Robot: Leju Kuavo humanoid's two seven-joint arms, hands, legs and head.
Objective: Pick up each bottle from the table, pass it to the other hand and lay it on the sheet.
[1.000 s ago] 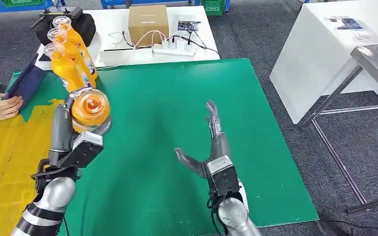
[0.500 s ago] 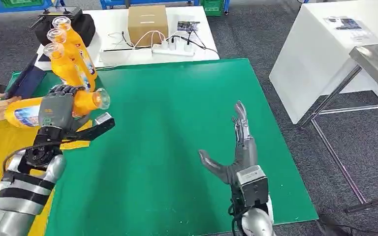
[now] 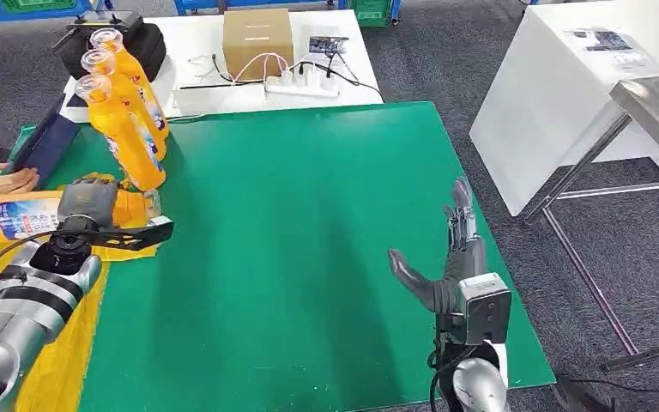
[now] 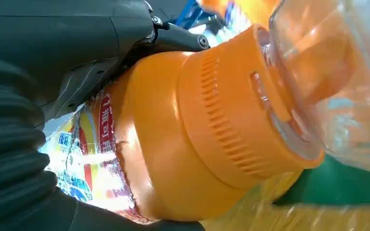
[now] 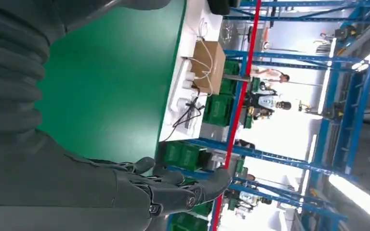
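My right hand [image 3: 450, 257] hangs open over the green mat [image 3: 309, 215], free after the pass. My left hand [image 3: 86, 206] grips the bottle [image 3: 26, 215] sideways, low over the yellow sheet [image 3: 17, 283], ready to lay. Three bottles [image 3: 120, 103] wait beyond.

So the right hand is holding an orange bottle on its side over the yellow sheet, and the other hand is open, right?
Not quite: in the head view the left hand holds the orange bottle on its side over the yellow sheet. The right hand is the open one.
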